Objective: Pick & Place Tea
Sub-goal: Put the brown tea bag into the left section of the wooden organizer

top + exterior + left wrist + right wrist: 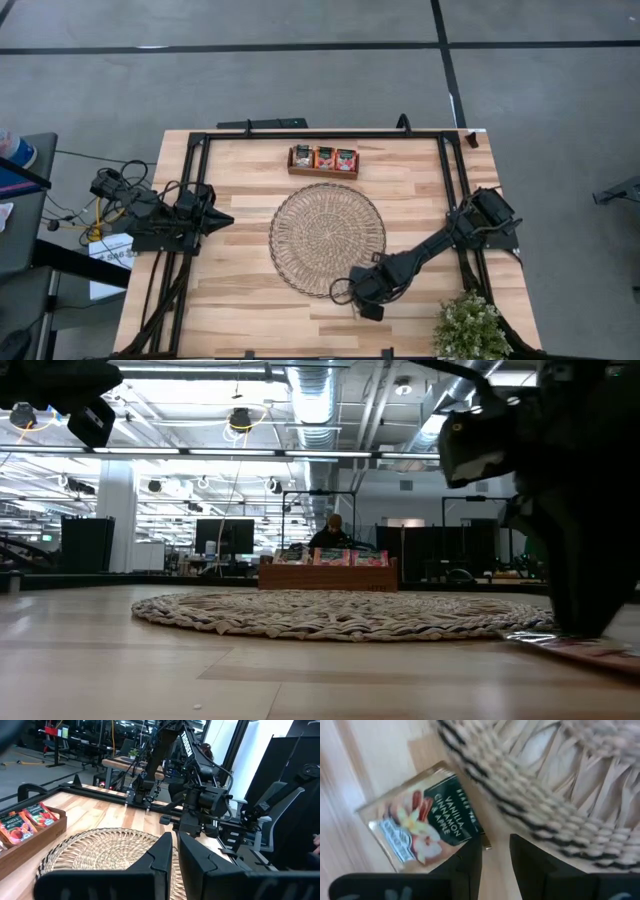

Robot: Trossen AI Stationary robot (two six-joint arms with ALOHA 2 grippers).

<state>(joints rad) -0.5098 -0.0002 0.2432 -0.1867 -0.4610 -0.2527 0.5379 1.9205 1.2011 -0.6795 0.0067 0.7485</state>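
Tea sachet (422,822) lies flat on the table (250,300) just beside the mat (327,238) rim, under the right end effector (490,862), whose fingers stand slightly parted, gripping nothing. Right arm reaches low across toward the mat's near edge. Label reads "VANILLA CINNAMON & APPLE", dark green panel on pale beige. More sachets (324,158) stand in the tray (322,173). Left end effector (174,857) waits at the table's left, fingers nearly together.

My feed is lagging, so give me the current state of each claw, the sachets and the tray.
Right claw: low over the table at the mat's near edge, fingers slightly apart, empty.
Loose sachet: flat on the table, ungripped.
Left claw: parked at the table's left, shut, empty.
Tray: holds sachets, upright.
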